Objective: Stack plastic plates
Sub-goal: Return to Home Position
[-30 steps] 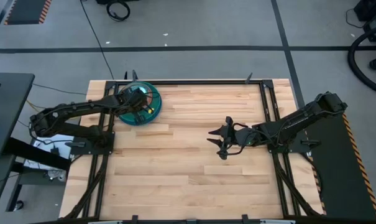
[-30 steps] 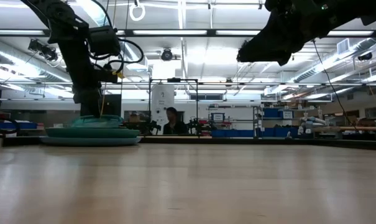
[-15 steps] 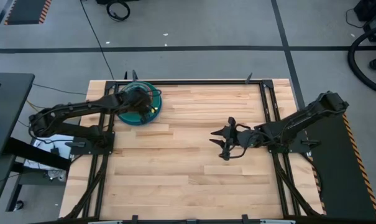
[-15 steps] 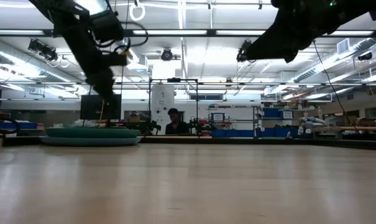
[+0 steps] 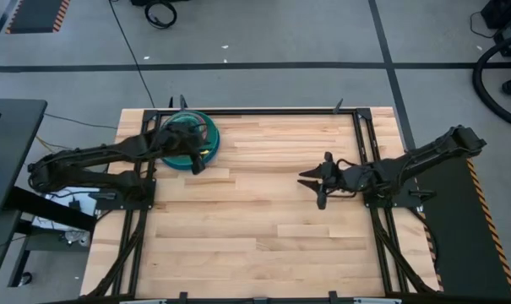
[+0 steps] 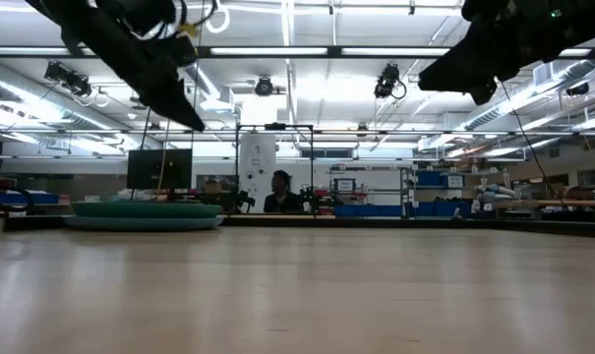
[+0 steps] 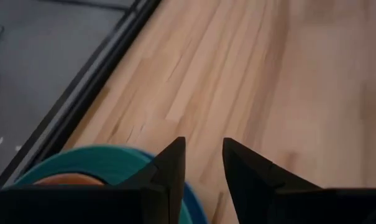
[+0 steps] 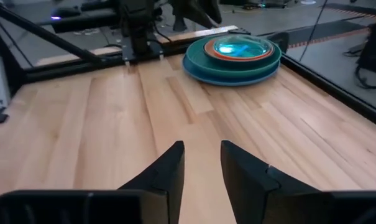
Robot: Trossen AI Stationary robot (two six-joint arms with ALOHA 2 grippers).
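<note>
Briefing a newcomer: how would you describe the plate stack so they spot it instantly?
On the wooden table, find the top-left corner in the high view, by the left gripper; the right gripper hangs over the right side. The plate stack sits there alone: wide blue and teal plates below, a small translucent blue one on top.

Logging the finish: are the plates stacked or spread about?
Stacked: one pile, no plate apart; left pincer above its edge, right pincer right of centre.
</note>
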